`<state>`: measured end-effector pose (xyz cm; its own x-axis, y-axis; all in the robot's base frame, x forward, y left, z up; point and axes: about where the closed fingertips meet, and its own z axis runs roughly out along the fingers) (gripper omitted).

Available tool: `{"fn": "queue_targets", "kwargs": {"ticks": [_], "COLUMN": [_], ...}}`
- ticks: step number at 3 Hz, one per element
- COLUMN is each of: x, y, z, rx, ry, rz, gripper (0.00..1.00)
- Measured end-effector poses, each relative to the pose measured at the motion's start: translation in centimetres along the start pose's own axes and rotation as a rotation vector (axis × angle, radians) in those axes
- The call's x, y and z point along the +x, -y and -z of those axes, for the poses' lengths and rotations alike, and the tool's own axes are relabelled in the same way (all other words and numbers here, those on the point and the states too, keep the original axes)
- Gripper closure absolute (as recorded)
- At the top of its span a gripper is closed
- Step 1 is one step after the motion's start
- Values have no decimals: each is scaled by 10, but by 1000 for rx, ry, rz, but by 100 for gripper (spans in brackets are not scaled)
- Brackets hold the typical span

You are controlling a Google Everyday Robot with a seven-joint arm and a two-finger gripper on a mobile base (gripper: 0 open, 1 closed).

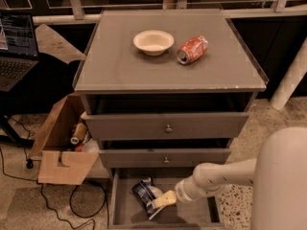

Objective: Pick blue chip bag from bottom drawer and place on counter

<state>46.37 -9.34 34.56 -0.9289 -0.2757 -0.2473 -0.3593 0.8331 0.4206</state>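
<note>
The crumpled dark-blue and white foil chip bag (143, 191) lies left of centre in the open grey bottom drawer (129, 213). The white arm (225, 174) holds its end effector (163, 199) against the bag's right edge; whether it grips cannot be told.

The gripper (164, 200) is positioned in the bottom drawer (128, 213), beside the blue chip bag (144, 191). Passage upward is narrowed by the upper drawers (168, 126) projecting above. The worktop (144, 75) rear is occupied by a bowl (153, 41) and soda can (193, 49); its front half is left free.
</note>
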Motion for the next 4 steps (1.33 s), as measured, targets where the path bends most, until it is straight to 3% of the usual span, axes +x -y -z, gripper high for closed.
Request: {"fn": "queue_targets", "kwargs": {"ticks": [1,3,4], "x": [-12,-13,-15], "y": [2,12,27], "z": [-67,-73,-87], "rx": [21,37,78], "ry": [-40,-22,6], "rz": [13,-9,-41], "gripper": [0,0,0]}}
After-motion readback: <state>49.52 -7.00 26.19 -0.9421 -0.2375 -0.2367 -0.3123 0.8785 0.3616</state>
